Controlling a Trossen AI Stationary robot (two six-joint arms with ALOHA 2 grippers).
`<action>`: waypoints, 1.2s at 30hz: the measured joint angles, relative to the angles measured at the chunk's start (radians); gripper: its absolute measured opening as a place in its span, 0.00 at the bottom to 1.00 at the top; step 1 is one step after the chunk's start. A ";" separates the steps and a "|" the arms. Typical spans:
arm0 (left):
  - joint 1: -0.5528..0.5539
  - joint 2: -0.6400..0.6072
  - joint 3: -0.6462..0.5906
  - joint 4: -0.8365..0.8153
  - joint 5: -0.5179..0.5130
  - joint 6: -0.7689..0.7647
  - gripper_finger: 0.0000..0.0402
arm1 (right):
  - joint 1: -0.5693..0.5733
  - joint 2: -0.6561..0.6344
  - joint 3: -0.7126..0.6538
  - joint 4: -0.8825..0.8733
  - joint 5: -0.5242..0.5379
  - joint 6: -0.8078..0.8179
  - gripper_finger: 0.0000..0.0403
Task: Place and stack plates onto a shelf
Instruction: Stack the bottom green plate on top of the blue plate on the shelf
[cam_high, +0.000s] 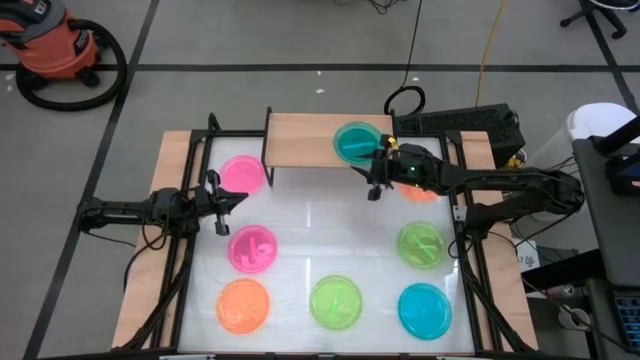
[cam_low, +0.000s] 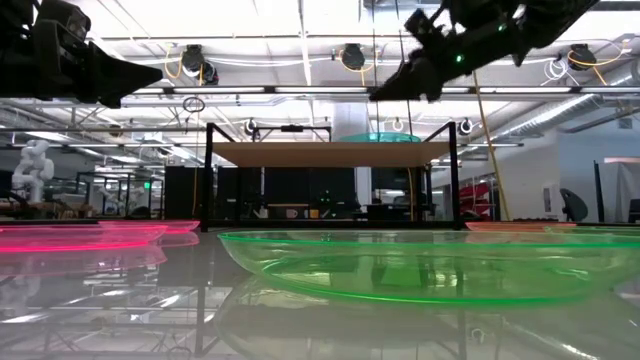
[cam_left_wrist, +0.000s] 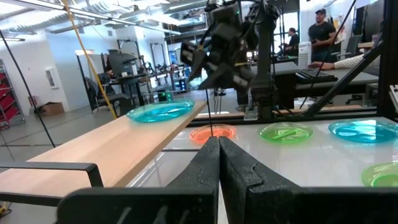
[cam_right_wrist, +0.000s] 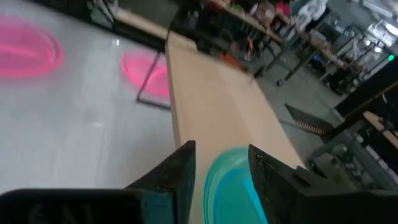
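Note:
A blue plate (cam_high: 356, 143) lies flat on the right end of the light-wood shelf (cam_high: 305, 140); it also shows in the low view (cam_low: 380, 138) and the right wrist view (cam_right_wrist: 227, 190). My right gripper (cam_high: 373, 172) (cam_right_wrist: 221, 158) is opening around the plate's right rim (cam_low: 385, 92), just letting go of it. My left gripper (cam_high: 228, 200) (cam_left_wrist: 219, 149) is shut and empty, raised over the table's left side between two pink plates (cam_high: 242, 173) (cam_high: 252, 249). Orange (cam_high: 243, 305), green (cam_high: 336, 301), blue (cam_high: 425, 309) and green (cam_high: 421, 243) plates lie on the tabletop.
Another orange plate (cam_high: 422, 193) lies half hidden under my right arm. The shelf's left half (cam_high: 295, 140) is bare wood, and its black legs (cam_low: 208, 180) stand on the white tabletop (cam_high: 320, 225). People sit at desks beyond the table (cam_left_wrist: 323, 31).

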 joint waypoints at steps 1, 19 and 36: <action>0.000 0.000 0.000 0.000 0.000 0.000 0.01 | 0.010 -0.016 0.000 0.000 0.000 0.002 0.33; 0.000 0.000 0.000 0.000 0.000 0.000 0.01 | 0.271 -0.218 -0.001 -0.170 0.000 0.135 0.34; 0.000 0.000 0.000 0.000 0.000 0.000 0.01 | 0.450 -0.286 -0.264 -0.012 0.140 0.194 0.34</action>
